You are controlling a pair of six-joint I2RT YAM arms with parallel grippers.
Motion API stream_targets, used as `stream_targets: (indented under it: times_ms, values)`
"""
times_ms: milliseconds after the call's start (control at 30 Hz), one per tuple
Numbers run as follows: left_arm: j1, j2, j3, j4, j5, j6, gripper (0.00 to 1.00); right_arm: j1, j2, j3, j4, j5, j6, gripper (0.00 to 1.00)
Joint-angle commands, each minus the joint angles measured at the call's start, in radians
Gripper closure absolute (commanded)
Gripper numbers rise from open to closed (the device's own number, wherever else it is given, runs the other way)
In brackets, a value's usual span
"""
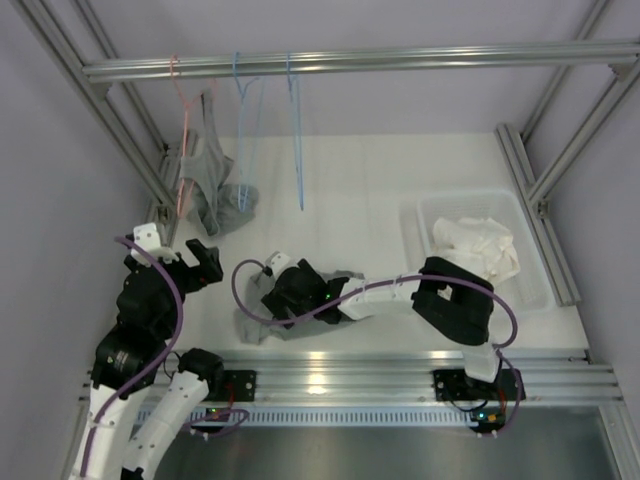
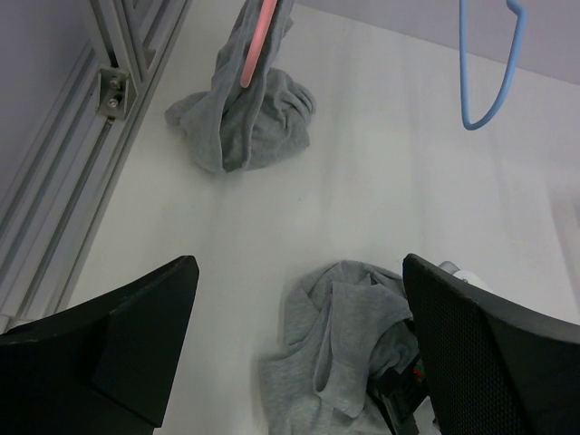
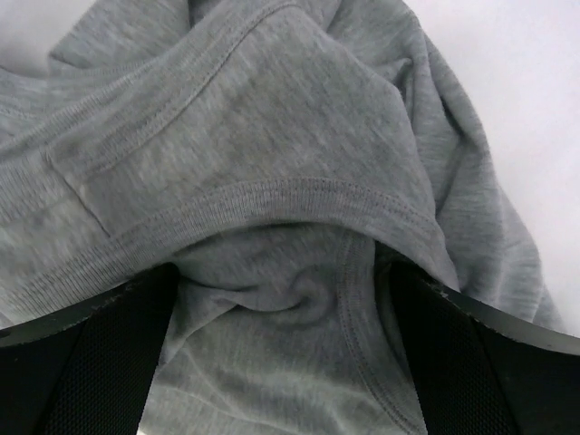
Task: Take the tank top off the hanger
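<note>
1. Jaws on right gripper (image 3: 283, 281) are spread wide. The fingers (image 3: 82, 362) press down on either side of a bunched fold of loose top (image 3: 272, 163), but they are not clamped on it.
2. Loose top is grey and lies crumpled on the table (image 1: 380, 190) near the front edge, between the two arm bases. The right arm reaches across to it from the right.
3. Left gripper (image 2: 299, 272) has its jaws wide open with nothing between them. It hovers above bare table just left of the loose top, with the camera looking towards the back left corner.
4. Tank top (image 1: 207, 168) is grey and hangs on the pink hanger (image 1: 183, 130) at the left end of the rail (image 1: 400, 60). Its lower part is heaped on the table underneath. In the left wrist view the pink arm runs inside the fabric.
5. Two blue hangers (image 1: 297, 130) hang on the same rail, just right of the pink hanger.
6. Bin (image 1: 415, 215) sits on the right side of the table, well apart from both tops. It holds a white cloth (image 1: 478, 245).
</note>
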Motion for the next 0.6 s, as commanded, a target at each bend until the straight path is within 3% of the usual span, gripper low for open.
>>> stream_targets:
  times_ms: [0, 167, 267, 300, 367, 400, 433, 567]
  values:
    - [0.003, 0.007, -0.002, 0.079, -0.012, -0.003, 0.01, -0.017, 0.061, 0.037, -0.101, -0.048, 0.04, 0.01]
    - [0.003, 0.018, -0.005, 0.081, 0.014, -0.003, 0.01, -0.017, 0.111, -0.007, -0.15, -0.157, 0.109, 0.01]
    - [0.003, 0.017, -0.007, 0.083, 0.019, -0.002, 0.01, -0.015, 0.115, -0.035, -0.169, -0.175, 0.12, 0.28]
    - [0.003, 0.017, -0.007, 0.083, 0.019, -0.002, 0.01, -0.011, 0.109, -0.043, -0.17, -0.172, 0.123, 0.53]
    - [0.003, 0.018, -0.008, 0.083, 0.02, 0.001, 0.01, -0.006, 0.066, -0.061, -0.176, -0.151, 0.124, 0.71]
    - [0.001, 0.017, -0.008, 0.083, 0.022, 0.003, 0.01, 0.0, 0.044, -0.066, -0.178, -0.139, 0.126, 0.96]
    - [0.003, 0.018, -0.008, 0.081, 0.022, 0.004, 0.01, 0.005, -0.003, -0.07, -0.183, -0.122, 0.127, 1.0]
    - [0.003, 0.018, -0.01, 0.083, 0.02, 0.006, 0.01, 0.023, -0.168, -0.112, -0.192, -0.051, 0.127, 1.0]
